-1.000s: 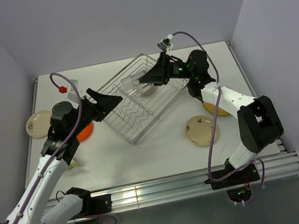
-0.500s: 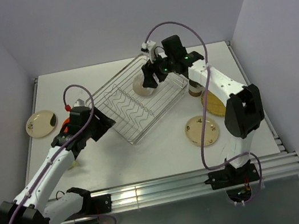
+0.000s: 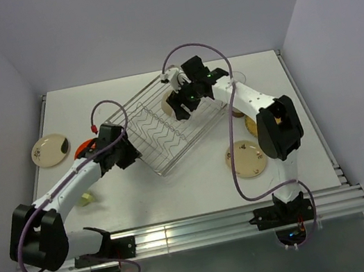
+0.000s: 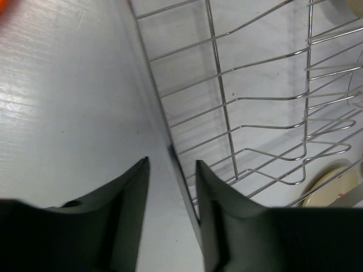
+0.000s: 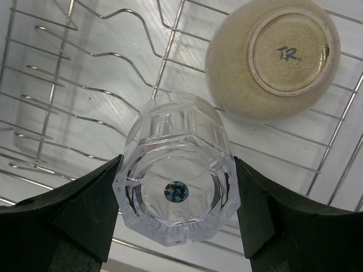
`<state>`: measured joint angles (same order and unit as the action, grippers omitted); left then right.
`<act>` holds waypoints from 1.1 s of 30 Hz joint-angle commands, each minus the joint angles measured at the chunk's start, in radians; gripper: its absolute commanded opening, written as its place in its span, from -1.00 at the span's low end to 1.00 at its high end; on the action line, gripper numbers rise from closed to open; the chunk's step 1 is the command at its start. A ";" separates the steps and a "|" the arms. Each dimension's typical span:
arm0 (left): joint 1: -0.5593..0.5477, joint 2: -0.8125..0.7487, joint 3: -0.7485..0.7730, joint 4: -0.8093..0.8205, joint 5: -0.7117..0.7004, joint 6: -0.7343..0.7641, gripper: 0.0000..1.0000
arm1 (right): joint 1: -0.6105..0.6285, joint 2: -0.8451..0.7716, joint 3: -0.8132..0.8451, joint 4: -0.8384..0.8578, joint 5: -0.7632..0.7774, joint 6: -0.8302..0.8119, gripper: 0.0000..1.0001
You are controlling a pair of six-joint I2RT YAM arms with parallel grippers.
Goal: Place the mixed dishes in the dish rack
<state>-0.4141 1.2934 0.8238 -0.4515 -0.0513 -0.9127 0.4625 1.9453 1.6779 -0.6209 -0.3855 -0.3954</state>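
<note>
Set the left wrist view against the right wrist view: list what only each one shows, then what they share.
Left wrist only: the left gripper straddling the dish rack at its side rim, jaws apart, and a cream plate seen through the wires. Right wrist only: the right gripper closed on a clear glass, near an upturned speckled bowl lying in the rack. Both: the rack's zigzag wires and the white table beneath.

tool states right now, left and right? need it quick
Left tool: open, fingers either side of the dish rack rim, not clamped.
Right tool: closed on a clear glass.
</note>
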 commanded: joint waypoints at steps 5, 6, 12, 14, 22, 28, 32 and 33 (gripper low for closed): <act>-0.008 0.070 0.067 0.031 0.008 0.052 -0.59 | 0.019 0.076 0.103 0.044 0.059 -0.037 -1.00; -0.008 0.078 0.069 0.034 0.011 0.058 -0.71 | 0.021 0.086 0.120 0.044 0.063 -0.039 -1.00; -0.009 0.095 0.080 0.039 0.033 0.077 -0.82 | 0.028 0.145 0.168 0.090 0.137 -0.004 -1.00; -0.009 0.096 0.075 0.045 0.039 0.078 -0.83 | 0.027 0.145 0.164 0.121 0.168 0.015 -1.00; -0.009 0.113 0.072 0.050 0.044 0.083 -0.83 | 0.025 0.170 0.190 0.165 0.267 0.030 -1.00; -0.009 0.121 0.078 0.053 0.044 0.077 -0.81 | 0.013 0.205 0.220 0.136 0.260 0.017 -1.00; -0.009 0.118 0.080 0.051 0.044 0.074 -0.80 | 0.013 0.222 0.235 0.102 0.246 -0.011 -0.98; -0.009 0.119 0.083 0.053 0.044 0.072 -0.78 | 0.013 0.225 0.233 0.099 0.240 -0.014 -0.94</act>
<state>-0.4118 1.3941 0.8913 -0.4198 -0.0368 -0.8921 0.4858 2.1513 1.8534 -0.5472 -0.1631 -0.3733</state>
